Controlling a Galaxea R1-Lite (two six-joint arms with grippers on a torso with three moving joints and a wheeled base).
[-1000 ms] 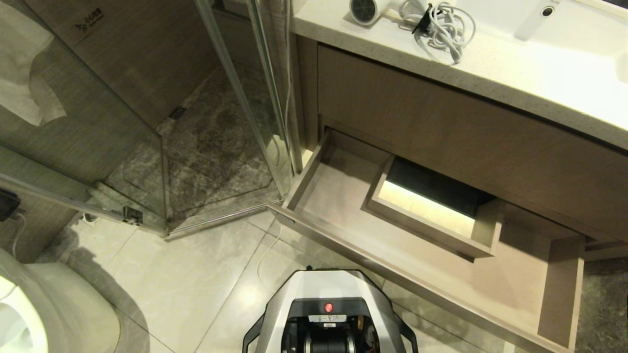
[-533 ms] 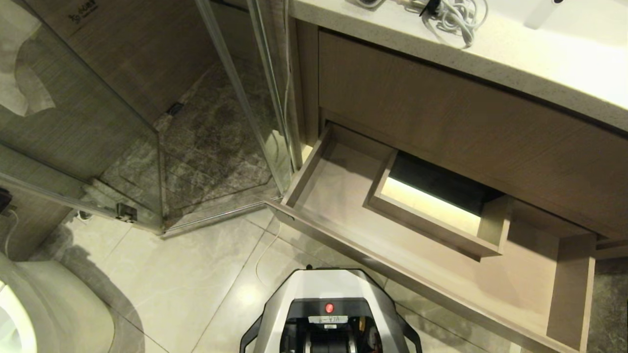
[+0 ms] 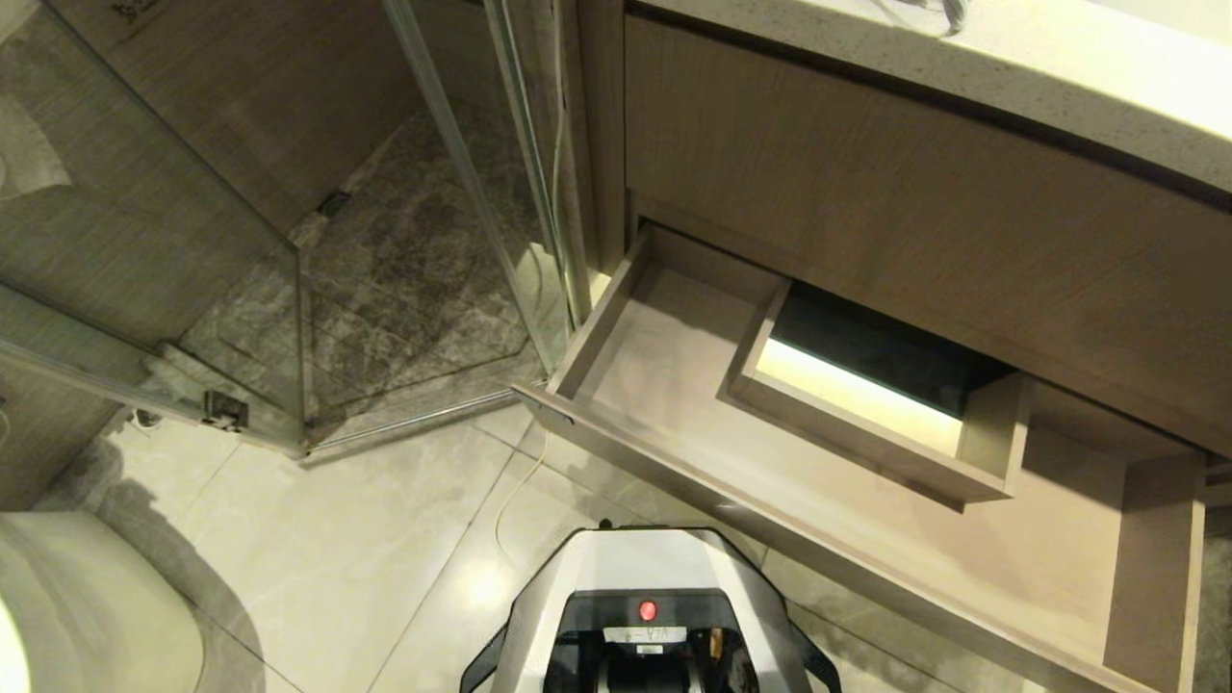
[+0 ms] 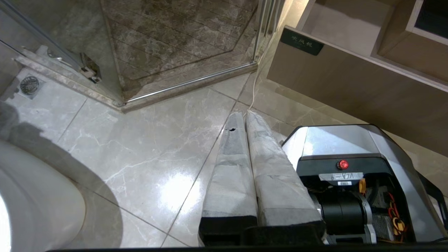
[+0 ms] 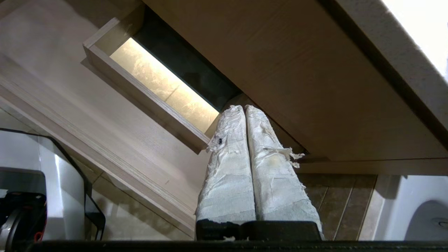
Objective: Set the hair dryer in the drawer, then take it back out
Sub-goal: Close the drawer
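The drawer [image 3: 664, 385] stands pulled out under the vanity, light wood, and its pale floor is bare. A boxed cut-out [image 3: 991, 438] sits at its mid-back. The hair dryer's body is out of view; only a scrap of its white cord [image 3: 953, 8] shows on the counter's top edge. Neither gripper shows in the head view. My left gripper [image 4: 245, 113] is shut and empty, pointing at the tiled floor beside the drawer front [image 4: 350, 80]. My right gripper [image 5: 244, 107] is shut and empty too, above the drawer [image 5: 105, 115] near the cut-out's right end.
A tall wood-grain panel [image 3: 914, 192] and the pale countertop [image 3: 1059, 67] overhang the drawer. The glass shower enclosure [image 3: 289, 241] is on the left, and a white toilet [image 3: 77, 606] sits at the lower left. My own base [image 3: 645, 616] stands just before the drawer front.
The whole head view has shifted as the camera moved: the counter slid up and the hair dryer left the picture. Nothing in the scene itself has moved.
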